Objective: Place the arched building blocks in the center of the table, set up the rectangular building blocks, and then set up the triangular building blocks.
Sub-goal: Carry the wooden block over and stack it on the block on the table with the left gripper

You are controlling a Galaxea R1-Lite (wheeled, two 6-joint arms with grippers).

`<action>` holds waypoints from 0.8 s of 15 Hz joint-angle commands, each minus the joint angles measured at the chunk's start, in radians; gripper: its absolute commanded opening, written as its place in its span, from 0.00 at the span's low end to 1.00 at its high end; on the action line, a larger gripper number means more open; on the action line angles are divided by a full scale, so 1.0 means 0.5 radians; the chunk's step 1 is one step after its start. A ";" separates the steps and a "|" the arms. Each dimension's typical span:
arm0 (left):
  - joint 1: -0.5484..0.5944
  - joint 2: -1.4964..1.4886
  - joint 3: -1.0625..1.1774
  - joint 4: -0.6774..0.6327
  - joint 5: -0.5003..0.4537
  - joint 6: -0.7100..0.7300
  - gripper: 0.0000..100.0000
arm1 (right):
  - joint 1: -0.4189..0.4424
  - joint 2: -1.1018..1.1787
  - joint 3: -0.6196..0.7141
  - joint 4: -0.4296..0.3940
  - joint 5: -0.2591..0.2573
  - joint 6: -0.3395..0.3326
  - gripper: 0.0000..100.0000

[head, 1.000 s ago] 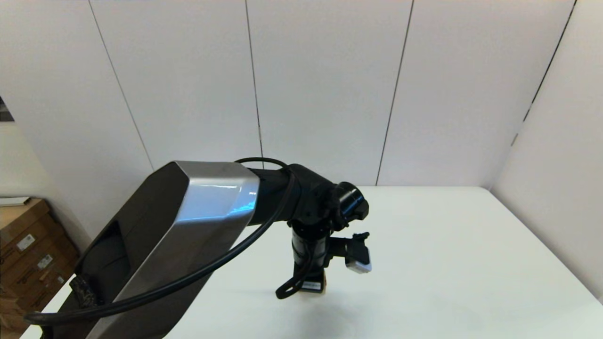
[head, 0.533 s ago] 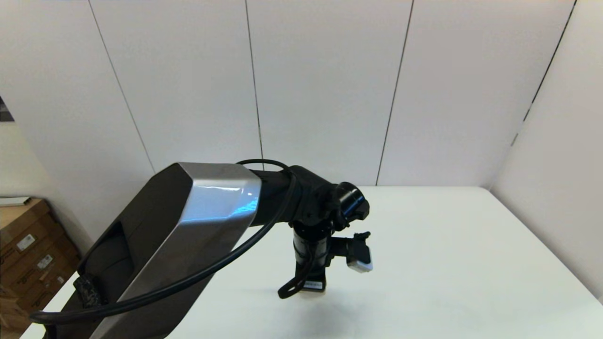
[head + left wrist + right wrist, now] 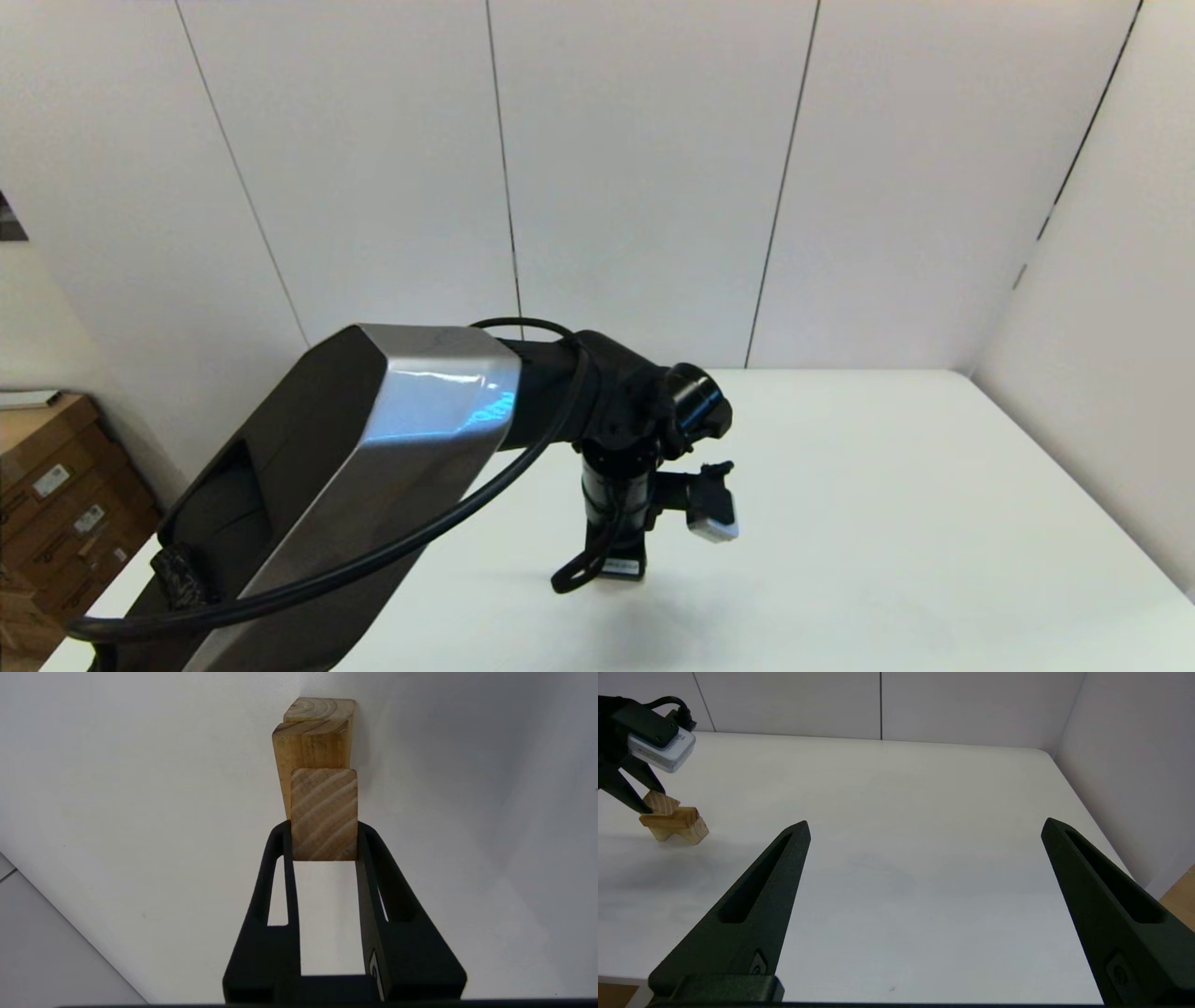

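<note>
Left gripper, pointing down over the large white rectangular table near the middle of its width, jaws clamped on a plain light-brown wooden oblong block. This block rests across a second light-brown wooden block lying on top of an arched one on the table. Right gripper, above the near right part of the table, fingers spread wide.

Cardboard boxes stacked far left; white wall panels behind
</note>
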 commanded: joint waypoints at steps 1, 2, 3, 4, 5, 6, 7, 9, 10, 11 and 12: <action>0.000 0.011 0.001 0.009 0.004 0.009 0.00 | 0.001 -0.001 0.003 0.000 0.001 -0.001 1.00; 0.000 0.014 0.001 0.009 0.004 0.009 0.00 | 0.001 -0.001 0.003 0.000 0.001 -0.001 1.00; 0.000 0.014 0.001 0.009 0.004 0.009 0.00 | 0.001 -0.001 0.003 0.000 0.001 -0.001 1.00; 0.000 0.014 0.001 0.006 0.004 0.009 0.00 | 0.001 -0.001 0.003 0.000 0.001 -0.001 1.00; 0.000 0.014 0.001 0.003 0.004 0.009 0.00 | 0.001 -0.001 0.003 0.000 0.001 -0.001 1.00; 0.000 0.014 0.001 -0.015 0.004 0.009 0.00 | 0.001 -0.001 0.003 0.000 0.001 -0.001 1.00; 0.000 0.014 0.001 -0.018 0.004 0.009 0.00 | 0.001 -0.001 0.003 0.000 0.001 -0.001 1.00; 0.000 0.014 0.001 -0.018 0.001 0.009 0.00 | 0.001 -0.001 0.003 0.000 0.001 -0.001 1.00; 0.000 0.014 0.001 -0.018 0.001 0.009 0.00 | 0.001 -0.001 0.003 0.000 0.001 -0.001 1.00; 0.000 0.014 0.001 -0.018 0.001 0.012 0.00 | 0.001 -0.001 0.003 0.000 0.001 -0.001 1.00; 0.000 0.017 0.001 -0.018 0.001 0.009 0.00 | 0.001 -0.001 0.003 0.000 0.001 -0.001 1.00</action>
